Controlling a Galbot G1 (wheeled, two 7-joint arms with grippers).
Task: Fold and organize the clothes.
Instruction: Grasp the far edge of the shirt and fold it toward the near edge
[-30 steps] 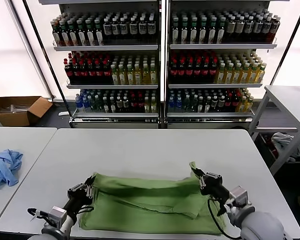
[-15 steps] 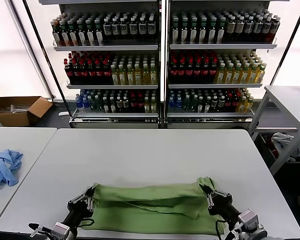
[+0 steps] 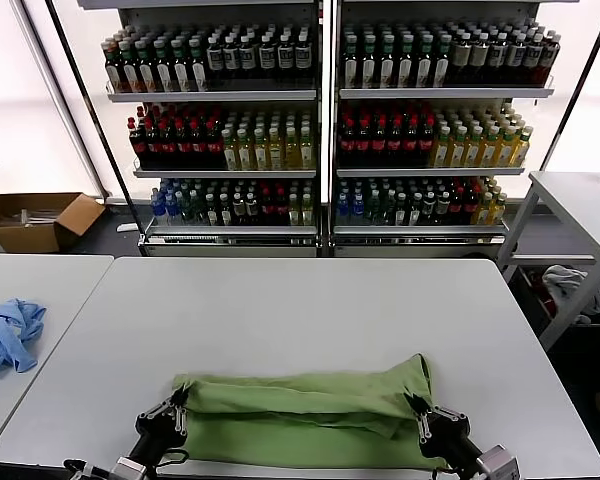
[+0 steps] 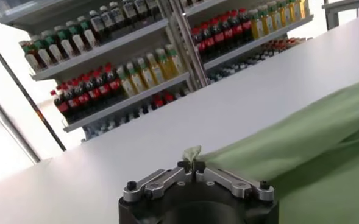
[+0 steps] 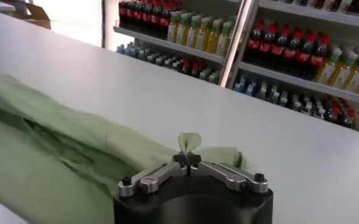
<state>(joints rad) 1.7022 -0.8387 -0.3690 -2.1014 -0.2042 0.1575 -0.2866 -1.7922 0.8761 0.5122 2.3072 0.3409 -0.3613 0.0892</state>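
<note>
The light green shirt (image 3: 300, 410) lies folded lengthwise near the front edge of the white table (image 3: 310, 300). My left gripper (image 3: 176, 405) is shut on the fold's left corner; in the left wrist view (image 4: 192, 164) a tuft of green fabric (image 4: 191, 151) sticks up between the closed jaws. My right gripper (image 3: 417, 405) is shut on the fold's right corner; the right wrist view (image 5: 189, 159) shows a pinched tuft (image 5: 189, 141) above the jaws. The top layer lies doubled over the lower layer. Collar, buttons and patch are hidden.
A light blue garment (image 3: 8, 335) lies on a second table at the left. Shelves of bottles (image 3: 320, 130) stand behind the table. A cardboard box (image 3: 35, 218) sits on the floor at the far left. Another table (image 3: 580, 200) is at the right.
Both grippers have pulled the shirt's far edge toward me, over the lower layer. The fold has moved down toward the table's front edge and the garment now looks narrower.
</note>
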